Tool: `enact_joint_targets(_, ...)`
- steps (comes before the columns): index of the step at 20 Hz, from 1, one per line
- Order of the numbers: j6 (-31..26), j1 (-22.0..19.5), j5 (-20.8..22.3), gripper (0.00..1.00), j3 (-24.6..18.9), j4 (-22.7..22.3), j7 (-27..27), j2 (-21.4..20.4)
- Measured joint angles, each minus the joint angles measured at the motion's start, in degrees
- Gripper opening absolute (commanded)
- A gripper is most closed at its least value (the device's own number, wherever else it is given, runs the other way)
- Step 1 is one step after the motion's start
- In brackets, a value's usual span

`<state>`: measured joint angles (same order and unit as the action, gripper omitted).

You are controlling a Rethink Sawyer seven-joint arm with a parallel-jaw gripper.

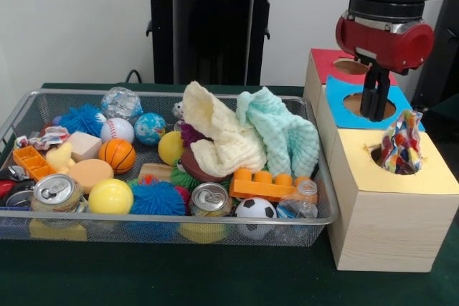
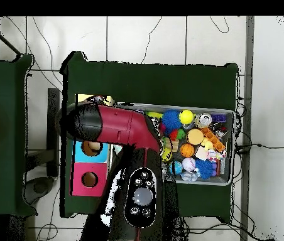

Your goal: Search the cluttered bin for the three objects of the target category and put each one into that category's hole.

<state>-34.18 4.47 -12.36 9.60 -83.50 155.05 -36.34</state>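
The wire mesh bin [image 1: 165, 214] fills the left and middle of the front view and holds many toys; it also shows in the overhead view [image 2: 230, 145]. One crumpled multicolour wrapper [image 1: 401, 142] stands in the round hole [image 1: 378, 155] of the yellow-topped box [image 1: 423, 178], sticking up out of it. Another wrapper [image 1: 47, 136] lies at the bin's far left, by the rim. A third one does not show. My gripper [image 1: 375, 105] hangs closed and empty over the blue-topped box, just behind and left of the wrapper in the hole. In the overhead view the arm hides the gripper.
Blue-topped box [image 1: 358, 105] and red-topped box [image 1: 331, 64] stand behind the yellow one, each with a hole. In the bin lie a cream cloth [image 1: 219, 134], a mint cloth [image 1: 283, 134], balls, cans [image 1: 56, 191] and an orange brick [image 1: 262, 185].
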Motion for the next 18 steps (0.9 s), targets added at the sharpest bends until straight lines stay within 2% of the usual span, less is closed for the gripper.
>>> enact_joint_targets(13, 0.0, -0.9, 0.2, 0.0, 0.0, -1.1, 0.0, -1.6)
enact_joint_targets(18, 0.0, -0.7, 0.0, 0.0, 0.0, -4.3, 0.0, -2.1)
